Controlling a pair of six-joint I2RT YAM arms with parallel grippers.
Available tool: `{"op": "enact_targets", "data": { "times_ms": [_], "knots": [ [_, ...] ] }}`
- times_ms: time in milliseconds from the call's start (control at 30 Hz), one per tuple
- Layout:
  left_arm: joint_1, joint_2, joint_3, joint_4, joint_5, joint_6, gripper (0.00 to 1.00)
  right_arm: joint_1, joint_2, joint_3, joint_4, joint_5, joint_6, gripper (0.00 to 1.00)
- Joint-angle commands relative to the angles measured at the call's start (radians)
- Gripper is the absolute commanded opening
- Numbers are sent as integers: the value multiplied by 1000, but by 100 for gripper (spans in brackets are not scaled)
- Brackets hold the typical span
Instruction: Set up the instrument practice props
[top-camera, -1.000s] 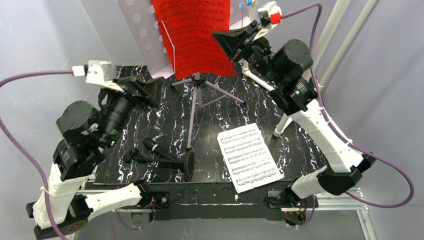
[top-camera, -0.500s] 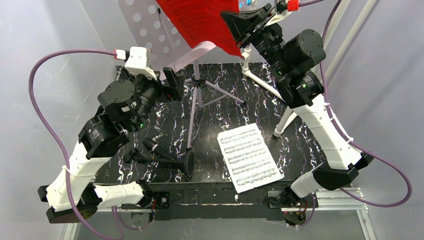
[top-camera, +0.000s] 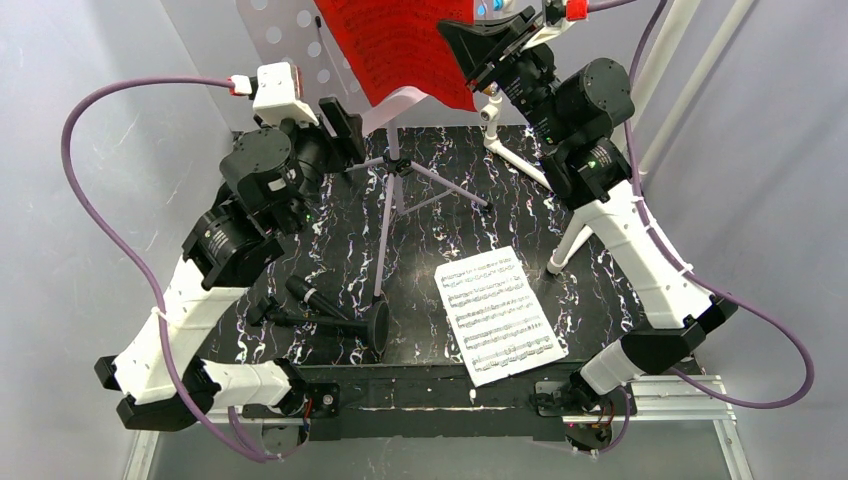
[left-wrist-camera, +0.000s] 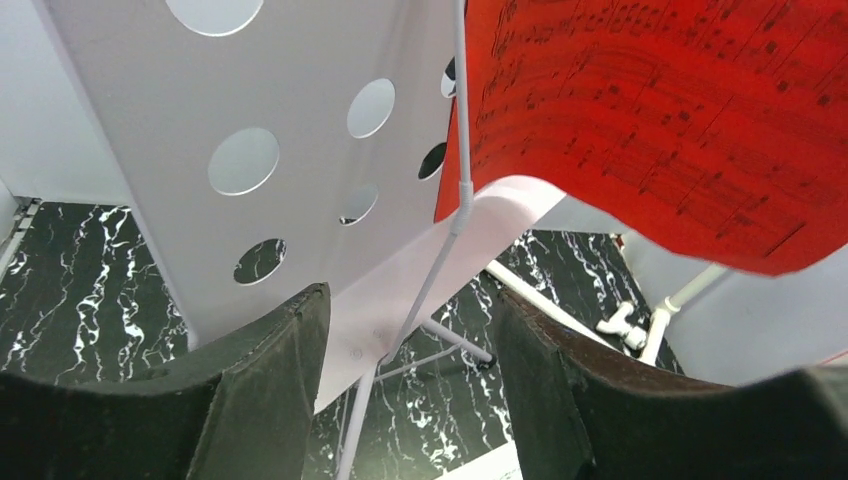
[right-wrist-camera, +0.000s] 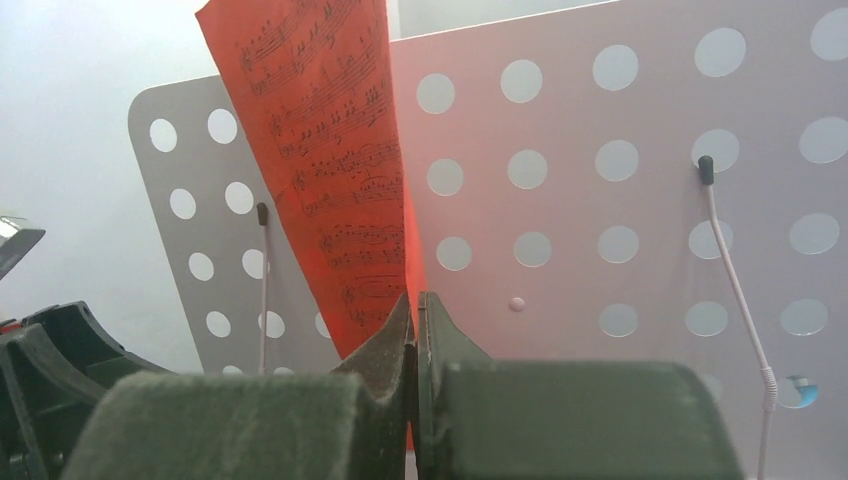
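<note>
The lilac music stand (top-camera: 285, 60) stands upright on its tripod at the back of the table. My right gripper (top-camera: 472, 62) is shut on the edge of the red sheet-music page (top-camera: 400, 45) and holds it in front of the stand's desk. In the right wrist view the page (right-wrist-camera: 335, 170) runs into the closed gripper (right-wrist-camera: 413, 310). My left gripper (top-camera: 340, 130) is open and empty, just left of the stand's shelf. In the left wrist view it (left-wrist-camera: 410, 300) frames the shelf and pole. The white page (top-camera: 497, 313) lies flat. The black microphone stand (top-camera: 320, 315) lies on its side.
The white pipe frame (top-camera: 650, 80) stands at the back right, and one foot of it (left-wrist-camera: 640, 325) shows in the left wrist view. The black marbled mat (top-camera: 600, 270) covers the table. Grey walls close in on both sides.
My left arm has swung right, bringing its open gripper up to the stand's shelf. My right gripper has lifted the red page higher against the desk.
</note>
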Motion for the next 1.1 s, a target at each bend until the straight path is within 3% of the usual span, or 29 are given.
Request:
{"op": "enact_targets", "data": {
  "times_ms": [0,433,1067],
  "knots": [
    [12,10,26,109,-66,-53,57,-17,-17,-19,100,-10,46,1],
    [12,55,8,361,-123,9,42,-42,-28,-28,125,-28,66,1],
    [12,98,-31,527,-167,72,41,-58,-24,-23,142,-51,87,1]
  ]
}}
